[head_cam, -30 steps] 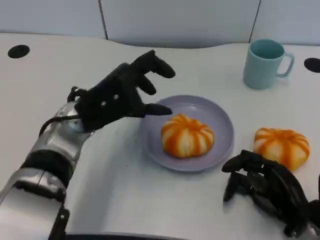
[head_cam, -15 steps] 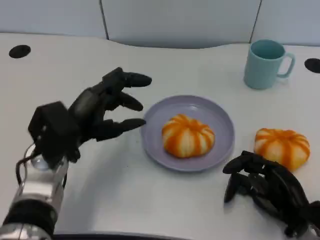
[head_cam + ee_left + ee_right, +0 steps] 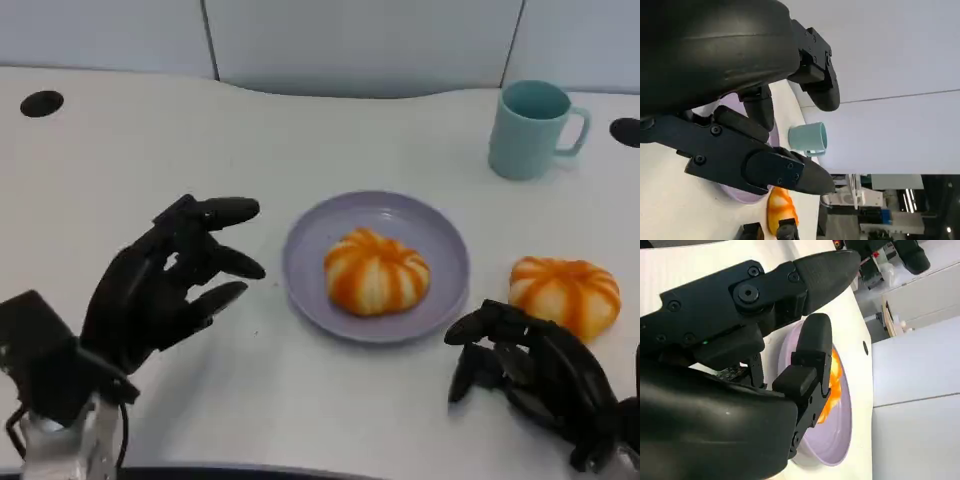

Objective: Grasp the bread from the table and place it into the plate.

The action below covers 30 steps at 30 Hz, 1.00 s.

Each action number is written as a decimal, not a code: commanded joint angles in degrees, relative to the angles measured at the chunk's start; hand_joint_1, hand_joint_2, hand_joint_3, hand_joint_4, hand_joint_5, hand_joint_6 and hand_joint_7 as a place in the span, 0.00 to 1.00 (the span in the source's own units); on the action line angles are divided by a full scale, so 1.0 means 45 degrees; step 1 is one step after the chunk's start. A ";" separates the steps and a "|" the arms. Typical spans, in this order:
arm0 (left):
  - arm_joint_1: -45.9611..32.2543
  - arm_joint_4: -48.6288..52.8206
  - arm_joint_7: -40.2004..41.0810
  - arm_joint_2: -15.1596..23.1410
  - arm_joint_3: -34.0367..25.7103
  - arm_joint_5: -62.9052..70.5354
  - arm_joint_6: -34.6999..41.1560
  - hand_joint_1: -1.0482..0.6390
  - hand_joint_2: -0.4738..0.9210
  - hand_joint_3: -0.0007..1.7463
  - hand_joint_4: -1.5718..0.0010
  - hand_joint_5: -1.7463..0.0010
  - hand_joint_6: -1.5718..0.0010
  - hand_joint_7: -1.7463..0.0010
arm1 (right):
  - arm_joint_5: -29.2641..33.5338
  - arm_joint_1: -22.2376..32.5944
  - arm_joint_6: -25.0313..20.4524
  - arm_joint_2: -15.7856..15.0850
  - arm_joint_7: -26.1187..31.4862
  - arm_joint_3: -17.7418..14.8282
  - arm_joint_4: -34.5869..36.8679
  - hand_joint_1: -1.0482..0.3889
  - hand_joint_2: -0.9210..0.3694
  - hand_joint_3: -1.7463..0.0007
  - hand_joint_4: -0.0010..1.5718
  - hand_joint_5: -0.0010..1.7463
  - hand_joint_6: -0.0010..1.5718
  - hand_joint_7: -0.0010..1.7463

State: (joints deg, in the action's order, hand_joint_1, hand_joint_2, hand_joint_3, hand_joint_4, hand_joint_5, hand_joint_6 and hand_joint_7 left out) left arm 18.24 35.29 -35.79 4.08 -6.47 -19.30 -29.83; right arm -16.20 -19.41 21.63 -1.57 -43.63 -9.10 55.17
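Note:
A round orange-and-white striped bread [image 3: 376, 271] lies in the middle of the lilac plate [image 3: 305, 262]. A second, similar bread [image 3: 563, 295] sits on the table right of the plate. My left hand [image 3: 165, 288] hovers left of the plate with its fingers spread and nothing in them. My right hand [image 3: 535, 380] rests at the front right, just in front of the second bread, fingers arched and holding nothing. The left wrist view shows that hand's fingers [image 3: 760, 167] with the plate [image 3: 740, 194] beyond them. The right wrist view shows the plate [image 3: 832, 442] and its bread [image 3: 834, 385] past that hand's fingers [image 3: 810, 355].
A pale teal cup [image 3: 533, 128] stands at the back right, handle to the right. Two dark round holes in the tabletop lie at the far left [image 3: 42, 103] and far right [image 3: 626, 131]. A pale wall panel borders the table's back edge.
My left hand has drawn back from the plate's left rim toward the front left and risen slightly, fingers still spread. The bread stays on the plate. The right hand has not moved.

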 commanded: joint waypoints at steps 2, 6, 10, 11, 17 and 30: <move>-0.1128 -0.0928 -0.0036 -0.0157 -0.0511 -0.0722 0.0291 0.23 1.00 0.10 0.80 0.23 0.81 0.53 | -0.0008 0.0213 0.0038 -0.0191 -0.0154 -0.0211 0.0694 0.35 0.00 0.93 0.40 0.89 0.46 0.58; -0.1811 -0.1506 -0.0245 -0.0432 -0.0762 -0.1504 0.1006 0.23 1.00 0.08 0.76 0.24 0.77 0.53 | 0.0114 0.0173 0.0209 -0.0202 -0.0079 -0.0184 0.0736 0.33 0.00 0.93 0.41 0.88 0.47 0.57; -0.2370 -0.1774 -0.0448 -0.0703 -0.0947 -0.2032 0.1403 0.22 1.00 0.07 0.74 0.25 0.75 0.55 | 0.0042 0.0140 -0.0032 -0.0200 -0.0117 -0.0222 0.0707 0.33 0.00 0.93 0.41 0.88 0.47 0.57; -0.2463 -0.1769 -0.0459 -0.0752 -0.0994 -0.2106 0.1467 0.23 1.00 0.07 0.74 0.26 0.75 0.55 | 0.0100 0.0155 -0.0096 -0.0209 -0.0018 -0.0196 0.0656 0.33 0.00 0.94 0.41 0.88 0.47 0.57; -0.2784 -0.1691 -0.0335 -0.0903 -0.1207 -0.2120 0.1577 0.24 1.00 0.08 0.72 0.26 0.71 0.54 | 0.0292 0.0300 -0.0313 -0.0235 0.0338 -0.0066 0.0254 0.32 0.00 0.94 0.39 0.87 0.47 0.57; -0.3241 -0.1009 0.0380 -0.1196 -0.1540 -0.1520 0.1412 0.20 1.00 0.06 0.73 0.00 0.82 0.10 | 0.0255 0.0381 -0.0260 -0.0235 0.0353 -0.0056 0.0096 0.33 0.00 0.95 0.39 0.88 0.46 0.58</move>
State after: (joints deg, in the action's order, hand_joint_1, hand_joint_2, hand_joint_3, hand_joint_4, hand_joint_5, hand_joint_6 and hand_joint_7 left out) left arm 4.76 30.11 -34.97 -1.09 -12.49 -25.81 -23.51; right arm -15.49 -19.62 21.35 -1.74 -42.68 -9.16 55.00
